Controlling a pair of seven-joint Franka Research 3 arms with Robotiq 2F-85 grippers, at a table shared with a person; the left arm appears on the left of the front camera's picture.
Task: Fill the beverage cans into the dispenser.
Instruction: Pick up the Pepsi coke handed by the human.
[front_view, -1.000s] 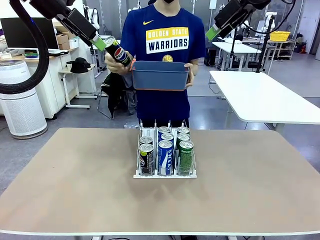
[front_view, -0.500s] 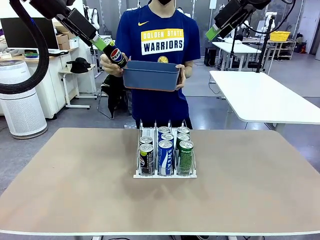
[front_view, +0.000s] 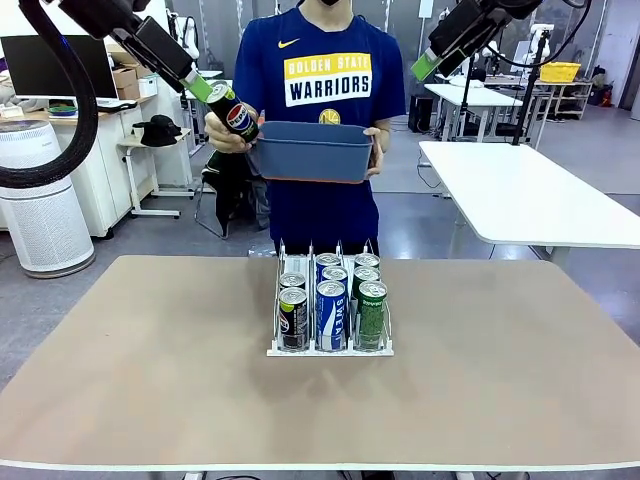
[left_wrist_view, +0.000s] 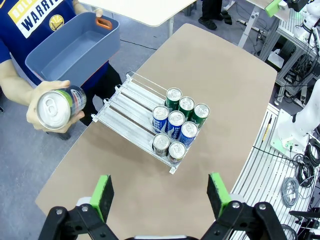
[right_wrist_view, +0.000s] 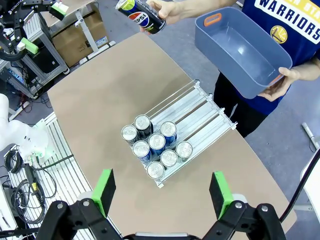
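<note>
Front view: low white clear-divided dispenser (front_view: 330, 352), centred on the tan table (front_view: 150, 380), holds eight slim metal cans (front_view: 331, 310); a hand (front_view: 224, 136) holds a black can (front_view: 234, 111) at its eleven o'clock. The left gripper (left_wrist_view: 161, 192) and right gripper (right_wrist_view: 162, 191) gape wide, empty.

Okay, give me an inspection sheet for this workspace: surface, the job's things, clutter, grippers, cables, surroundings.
Surface: tan table carrying the dispenser near its middle.
Job's things: dispenser holds eight beverage cans, two black, three blue and three green, bunched at one end. The person holds another black can and an empty blue-grey tub.
Clutter: nothing seen.
Grippers: left gripper and right gripper open, raised above the table, holding nothing.
Cables: black hose loops beside the left arm; loose cables beside the table.
Surroundings: white air purifier, white side table.
</note>
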